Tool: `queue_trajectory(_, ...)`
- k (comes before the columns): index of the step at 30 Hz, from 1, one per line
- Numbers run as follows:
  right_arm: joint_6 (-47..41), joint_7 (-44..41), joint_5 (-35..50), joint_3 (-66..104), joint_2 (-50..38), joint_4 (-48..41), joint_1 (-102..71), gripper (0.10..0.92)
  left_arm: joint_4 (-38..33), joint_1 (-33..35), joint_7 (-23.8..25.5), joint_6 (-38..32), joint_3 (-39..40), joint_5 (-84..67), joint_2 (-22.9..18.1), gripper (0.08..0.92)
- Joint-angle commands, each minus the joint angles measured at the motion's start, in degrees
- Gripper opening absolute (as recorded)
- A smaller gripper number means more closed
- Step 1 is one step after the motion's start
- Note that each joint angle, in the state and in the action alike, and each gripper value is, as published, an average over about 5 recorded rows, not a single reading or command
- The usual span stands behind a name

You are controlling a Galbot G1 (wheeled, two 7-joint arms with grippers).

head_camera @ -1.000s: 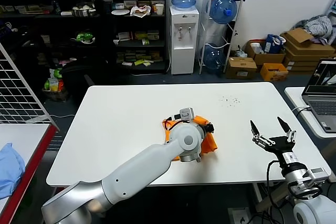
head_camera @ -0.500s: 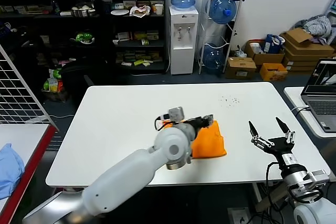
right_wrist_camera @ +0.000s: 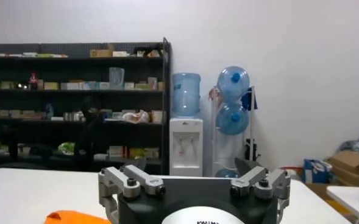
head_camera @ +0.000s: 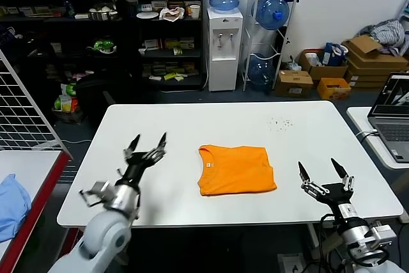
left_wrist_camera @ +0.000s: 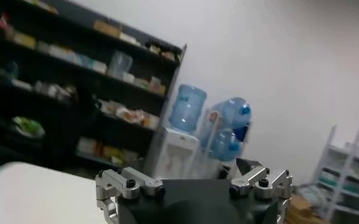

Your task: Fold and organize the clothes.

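The orange T-shirt (head_camera: pixel 236 169) lies folded into a flat rectangle near the middle of the white table (head_camera: pixel 192 126), neck opening at its left. My left gripper (head_camera: pixel 147 146) is open and empty, held above the table's front left part, well left of the shirt. My right gripper (head_camera: pixel 323 174) is open and empty, held above the table's front right edge, right of the shirt. A corner of the shirt (right_wrist_camera: pixel 69 217) shows in the right wrist view. The left wrist view shows the room and part of the table.
A light blue cloth (head_camera: pixel 11 204) lies on a side table at the far left. A wire rack (head_camera: pixel 25 113) stands beside it. A laptop (head_camera: pixel 393 116) sits on a table at the right. Shelves and a water dispenser (head_camera: pixel 223 46) stand behind.
My left arm has drawn back from over the shirt to the front left, leaving the shirt flat and folded. My right gripper has sunk slightly.
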Motion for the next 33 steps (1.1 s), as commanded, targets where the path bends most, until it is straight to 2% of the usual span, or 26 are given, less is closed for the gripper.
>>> queue_trajectory(1, 2.82, -3.07, -7.13, 0.66, 8.43, 0.27, -2.98, 0.921, -6.65, 31.11, 17.68, -13.71, -26.36, 18.01, -8.26, 0.916)
queue_trajectory(8, 4.86, -3.67, -8.50, 1.77, 10.21, -0.94, -4.18, 0.921, -8.55, 33.84, 18.93, -13.31, -24.04, 20.99, -14.67, 0.921)
queue_trajectory(15, 9.59, -5.31, -10.36, 2.83, 11.93, -3.16, -6.42, 0.921, -9.34, 34.71, 19.48, -14.37, -22.36, 24.55, -18.66, 0.921)
queue_trajectory(22, 11.41, -6.14, -12.52, 3.78, 13.06, -2.36, -6.53, 0.921, -11.41, 36.36, 18.15, -13.97, -20.35, 25.58, -19.66, 0.921)
queue_trajectory(29, 11.81, -6.18, -12.32, 4.71, 13.02, -1.28, -8.64, 0.921, -13.24, 42.68, 16.11, -14.24, -19.60, 25.17, -18.14, 0.921)
queue_trajectory(33, 12.02, -6.14, -11.76, 4.95, 12.98, -1.54, -8.74, 0.921, -12.96, 42.43, 15.99, -14.69, -19.30, 25.32, -18.34, 0.921)
